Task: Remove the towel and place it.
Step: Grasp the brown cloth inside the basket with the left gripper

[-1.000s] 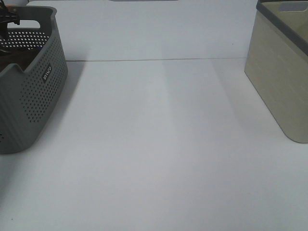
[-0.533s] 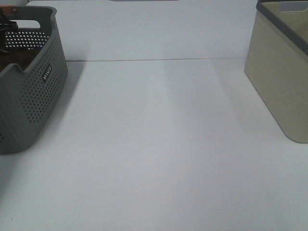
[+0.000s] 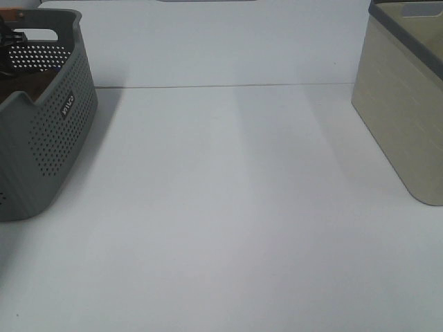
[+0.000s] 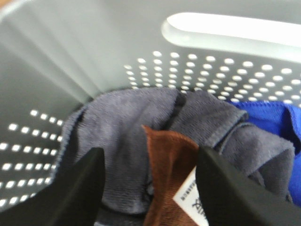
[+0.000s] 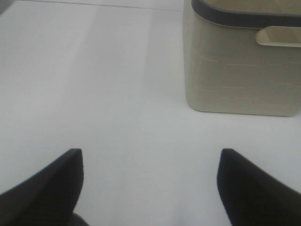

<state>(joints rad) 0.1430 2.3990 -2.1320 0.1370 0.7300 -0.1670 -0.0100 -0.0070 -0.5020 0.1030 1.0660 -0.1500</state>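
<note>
In the left wrist view a fold of the dark-brown towel (image 4: pixel 169 160), with a white tag on it, sticks up inside the grey basket (image 4: pixel 94 42). My left gripper (image 4: pixel 150 174) is open and straddles that fold, one black finger on each side. The towel lies on grey cloths (image 4: pixel 122 122) beside a blue cloth (image 4: pixel 282 117). From the high camera the grey basket (image 3: pixel 62 131) stands at the far left with a strip of brown towel (image 3: pixel 28 83) showing inside, and only a dark bit of the left arm is visible. My right gripper (image 5: pixel 150 181) hangs open over bare white table.
A beige bin (image 3: pixel 408 117) with a dark grey rim stands at the right edge of the white table (image 3: pixel 228 207). In the right wrist view the same bin (image 5: pixel 240 70) is ahead of the fingers. A seam crosses the table at the back.
The dark part of the left arm at the basket's far rim has slipped lower and further left, deeper into the basket. The right arm, basket and bin have not moved.
</note>
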